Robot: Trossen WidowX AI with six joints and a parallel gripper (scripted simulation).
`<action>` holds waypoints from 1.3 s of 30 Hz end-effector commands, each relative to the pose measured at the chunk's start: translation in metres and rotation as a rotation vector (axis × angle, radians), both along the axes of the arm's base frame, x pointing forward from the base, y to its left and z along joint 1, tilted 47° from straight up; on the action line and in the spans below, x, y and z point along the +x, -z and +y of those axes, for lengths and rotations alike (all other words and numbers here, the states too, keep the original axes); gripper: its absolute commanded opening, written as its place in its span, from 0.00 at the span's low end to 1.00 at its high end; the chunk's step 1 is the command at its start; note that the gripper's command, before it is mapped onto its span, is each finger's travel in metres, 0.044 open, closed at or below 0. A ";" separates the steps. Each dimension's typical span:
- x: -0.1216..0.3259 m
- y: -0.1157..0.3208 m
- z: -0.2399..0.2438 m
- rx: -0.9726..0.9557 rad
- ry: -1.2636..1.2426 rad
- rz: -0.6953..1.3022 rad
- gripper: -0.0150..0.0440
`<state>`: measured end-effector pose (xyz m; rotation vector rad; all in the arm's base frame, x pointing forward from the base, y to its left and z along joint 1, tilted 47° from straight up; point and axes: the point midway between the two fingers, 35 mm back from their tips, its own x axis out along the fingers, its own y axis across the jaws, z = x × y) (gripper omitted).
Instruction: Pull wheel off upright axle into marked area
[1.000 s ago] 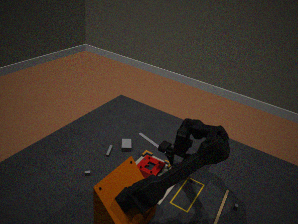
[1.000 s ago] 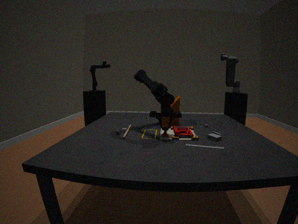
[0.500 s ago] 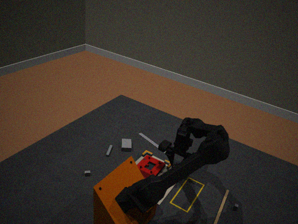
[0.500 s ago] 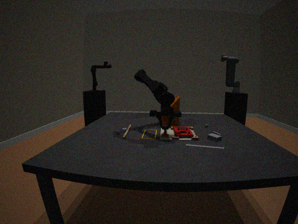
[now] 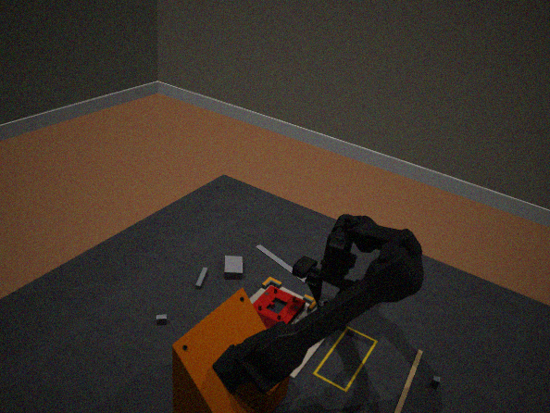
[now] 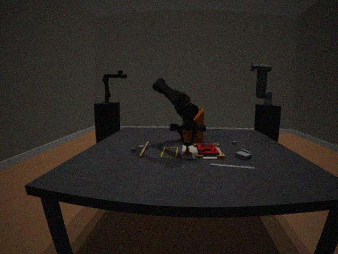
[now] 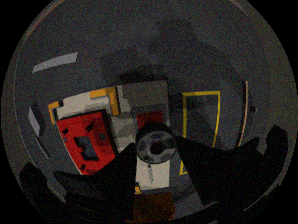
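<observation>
My gripper [image 5: 319, 302] [image 6: 187, 140] [image 7: 155, 143] points down and is shut on the wheel. The wheel [image 6: 187, 143] [image 7: 148, 149] is dark and round, with a dark hole in its hub, and sits between the fingertips. The axle's red base [image 6: 186, 152] [image 7: 150, 117] stands below it. In the exterior view the wheel is raised above that base, with a thin upright part between them. I cannot tell whether the axle's tip is still inside the hub. The marked area, a yellow outline [image 5: 331, 350] [image 6: 169, 156] [image 7: 201, 93], holds nothing and lies beside the axle's board.
A red block [image 5: 265, 304] [image 7: 68, 129] with a square opening sits beside the axle between orange corner pieces. A wooden strip [image 5: 409, 381] [image 6: 144, 148] lies beyond the yellow outline. A grey box [image 5: 233, 264] [image 6: 243, 155] and a pale strip [image 5: 274, 257] [image 6: 232, 166] lie past the red block.
</observation>
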<state>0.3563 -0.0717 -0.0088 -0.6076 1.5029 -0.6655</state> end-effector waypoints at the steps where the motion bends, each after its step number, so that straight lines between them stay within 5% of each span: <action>1: 0.001 -0.003 0.001 0.000 0.002 -0.008 0.25; 39: -0.012 -0.041 0.012 -0.004 -0.003 0.007 0.25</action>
